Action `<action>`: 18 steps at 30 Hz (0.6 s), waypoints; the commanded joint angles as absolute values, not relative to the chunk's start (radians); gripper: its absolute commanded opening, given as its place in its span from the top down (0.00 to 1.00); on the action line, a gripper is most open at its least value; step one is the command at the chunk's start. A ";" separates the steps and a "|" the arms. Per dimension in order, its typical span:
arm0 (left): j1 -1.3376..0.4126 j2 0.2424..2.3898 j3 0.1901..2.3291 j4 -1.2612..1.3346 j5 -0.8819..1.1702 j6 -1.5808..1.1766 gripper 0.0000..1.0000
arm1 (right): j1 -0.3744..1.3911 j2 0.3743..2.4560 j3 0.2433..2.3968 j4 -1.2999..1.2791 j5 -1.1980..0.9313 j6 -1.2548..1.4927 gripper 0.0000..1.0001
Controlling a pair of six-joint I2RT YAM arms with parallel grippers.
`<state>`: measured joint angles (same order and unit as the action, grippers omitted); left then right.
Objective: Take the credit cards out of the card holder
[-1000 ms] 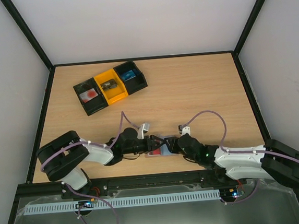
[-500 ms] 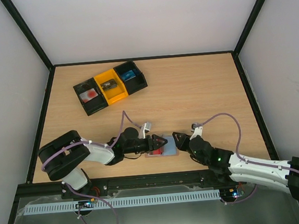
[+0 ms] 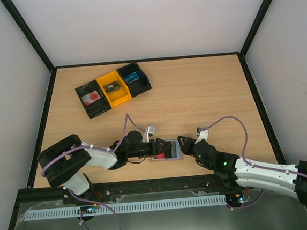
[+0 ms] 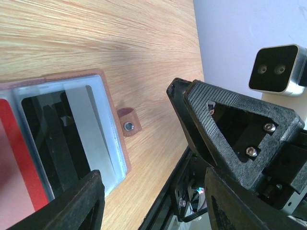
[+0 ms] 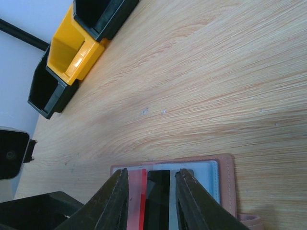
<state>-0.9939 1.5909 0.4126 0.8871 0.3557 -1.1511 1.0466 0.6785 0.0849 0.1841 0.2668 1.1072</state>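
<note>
Card holder point(image 3: 170, 150) (open flat) between left tool point(image 3: 157, 147), right tool point(image 3: 181, 143).

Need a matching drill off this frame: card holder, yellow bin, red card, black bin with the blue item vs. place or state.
Things:
1. brown leather-like folding card holder
2. yellow plastic bin
3. red flat card
4. black plastic bin with blue contents

Places or states:
A. middle of the bin row
B. tucked inside the card holder
C. right end of the bin row
D. lying open, flat

Pairs: 1-D; 2-A; 3-B; 4-C
</note>
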 commanded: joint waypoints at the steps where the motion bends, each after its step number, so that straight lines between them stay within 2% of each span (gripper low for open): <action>1: -0.992 1.564 0.422 0.847 0.314 -1.117 0.41 | 1.049 0.702 0.075 0.199 0.270 1.103 0.72; 18: -0.950 1.642 0.366 0.888 0.310 -1.117 0.44 | 1.048 0.990 0.127 0.324 0.129 1.063 0.73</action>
